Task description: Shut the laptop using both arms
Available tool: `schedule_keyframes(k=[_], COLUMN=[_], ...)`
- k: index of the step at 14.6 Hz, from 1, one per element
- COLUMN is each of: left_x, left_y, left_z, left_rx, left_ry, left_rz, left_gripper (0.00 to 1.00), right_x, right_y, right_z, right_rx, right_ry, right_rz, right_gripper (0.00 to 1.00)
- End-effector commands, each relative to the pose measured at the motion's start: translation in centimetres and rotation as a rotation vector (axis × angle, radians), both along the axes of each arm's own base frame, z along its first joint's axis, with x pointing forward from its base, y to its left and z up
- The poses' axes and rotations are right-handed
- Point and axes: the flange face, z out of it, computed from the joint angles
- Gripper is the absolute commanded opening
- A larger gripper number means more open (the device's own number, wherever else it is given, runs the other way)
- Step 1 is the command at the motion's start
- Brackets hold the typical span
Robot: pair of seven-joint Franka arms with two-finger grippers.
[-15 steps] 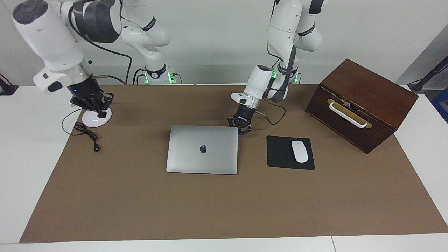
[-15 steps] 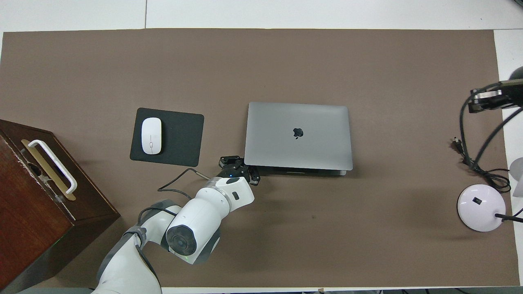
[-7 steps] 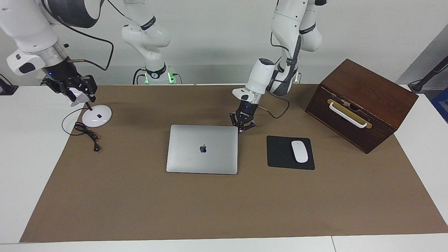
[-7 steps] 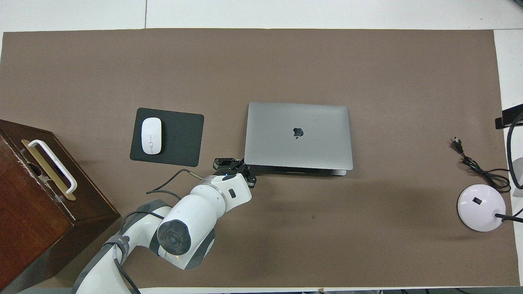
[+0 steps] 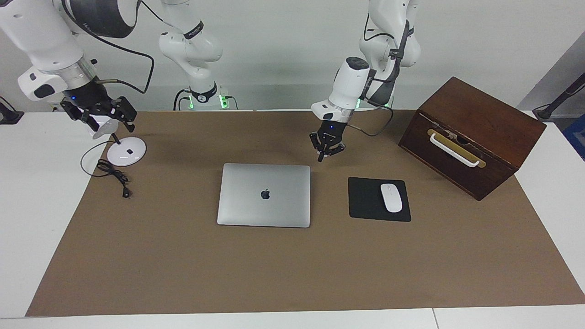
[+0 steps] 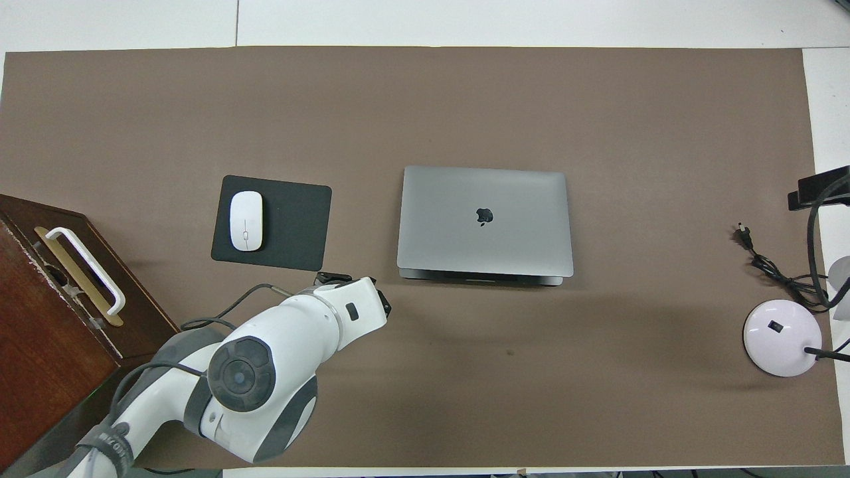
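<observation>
So going across the facing view: the right gripper hangs over the lamp base at the right arm's end, well apart from the laptop, fingers spread, holding nothing. Mid-mat, the laptop lies flat with its lid down, long axis running across the table. The left gripper hovers just off the corner nearest it, closed and empty, and looks the closer one.

facing cam high, opposite overhead cam; both share laptop.
</observation>
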Motion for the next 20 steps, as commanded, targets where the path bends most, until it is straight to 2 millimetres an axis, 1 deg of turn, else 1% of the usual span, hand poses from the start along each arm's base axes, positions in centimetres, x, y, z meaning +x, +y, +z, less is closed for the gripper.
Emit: schedule_keyframes(k=[1, 4, 5, 6, 8, 10, 12, 13, 14, 15, 18, 20], left_x=[0.7, 2.6, 3.3, 4.1, 5.2, 6.1, 7.2, 7.7, 8.2, 8.8, 10.5, 11.8], left_y=[2.9, 6.3, 7.6, 9.1, 11.8, 14.5, 17.5, 18.6, 20.1, 22.1, 24.4, 25.4], left_z=[4.5, 9.7, 11.3, 13.0, 15.5, 17.6, 19.5, 20.2, 20.7, 21.4, 23.2, 24.4], left_rx=[0.060, 0.111, 0.123, 0.132, 0.141, 0.141, 0.167, 0.174, 0.172, 0.163, 0.148, 0.140], left_ry=[0.081, 0.173, 0.196, 0.218, 0.244, 0.257, 0.234, 0.229, 0.222, 0.212, 0.183, 0.169], left_rz=[0.009, 0.013, 0.012, 0.020, 0.036, 0.085, 0.140, 0.167, 0.201, 0.244, 0.299, 0.321], left_gripper=[0.00, 0.00, 0.00, 0.00, 0.00, 0.00, 0.00, 0.42, 0.79, 1.00, 1.00, 1.00], right_x=[-0.9, -1.1, -1.0, -1.0, -1.0, -1.0, -1.0, -1.0, -1.0, -1.0, -1.0, -1.0], right_y=[0.5, 0.7, 1.6, 1.9, 1.9, 1.9, 1.9, 1.9, 1.9, 1.9, 1.9, 1.9], right_z=[-0.2, -0.2, -0.3, -0.3, -0.3, -0.3, -0.3, -0.3, -0.3, -0.3, -0.3, -0.3], right_rx=[0.004, 0.003, 0.004, 0.004, 0.004, 0.004, 0.004, 0.004, 0.004, 0.004, 0.004, 0.004], right_ry=[-0.003, -0.006, -0.005, -0.005, -0.005, -0.005, -0.005, -0.005, -0.005, -0.005, -0.005, -0.005], right_rz=[-0.011, -0.009, 0.006, 0.012, 0.012, 0.014, 0.014, 0.014, 0.014, 0.014, 0.014, 0.014], right_gripper=[1.00, 1.00, 1.00, 1.00, 1.00, 1.00, 1.00, 1.00, 1.00, 1.00, 1.00, 1.00])
